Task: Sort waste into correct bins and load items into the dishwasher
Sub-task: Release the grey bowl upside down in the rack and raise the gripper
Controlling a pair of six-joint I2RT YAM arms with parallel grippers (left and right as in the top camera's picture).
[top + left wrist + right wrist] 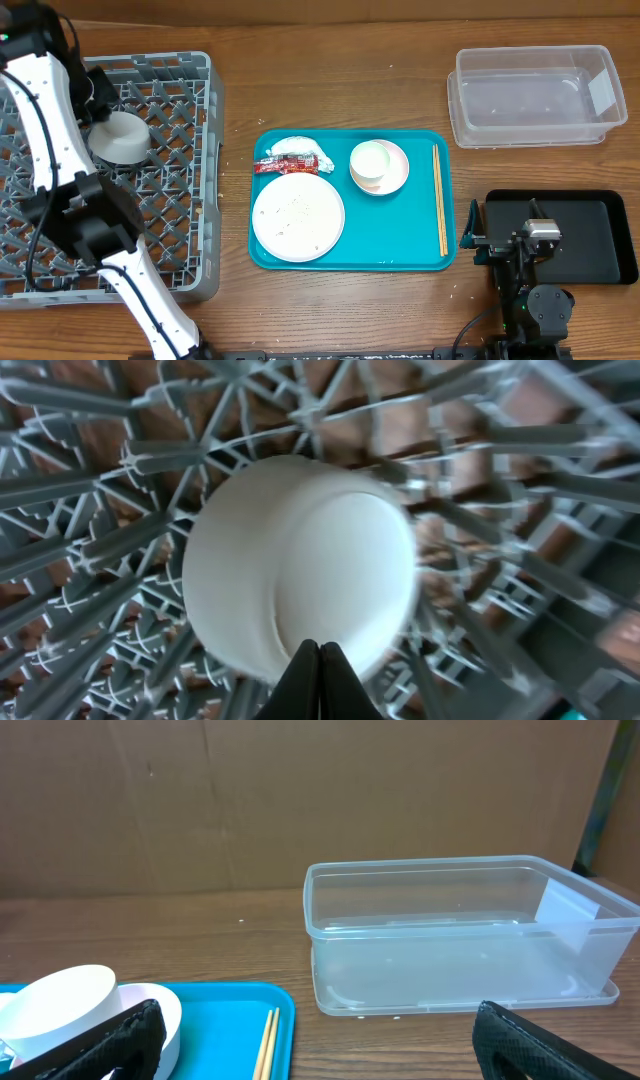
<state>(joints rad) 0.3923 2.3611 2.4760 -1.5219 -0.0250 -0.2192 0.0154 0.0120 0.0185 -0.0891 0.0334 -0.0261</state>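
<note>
The white bowl (120, 138) is set upside down on the lattice floor of the grey dish rack (190, 90). The left gripper (318, 678) is held just above it, fingers pressed together. The right gripper (315, 1045) is spread wide beside the black tray (600, 235). The white plate (298, 215), napkin (295, 147), red wrapper (283, 164) and chopsticks (439, 200) are carried on the teal tray (400, 235).

A brown wood-grain table (330, 80) fills the overhead view under soft, even light. From the right wrist view, a plain brown panel wall (200, 800) rises behind its far edge, with a dark strip (600, 800) at right.
</note>
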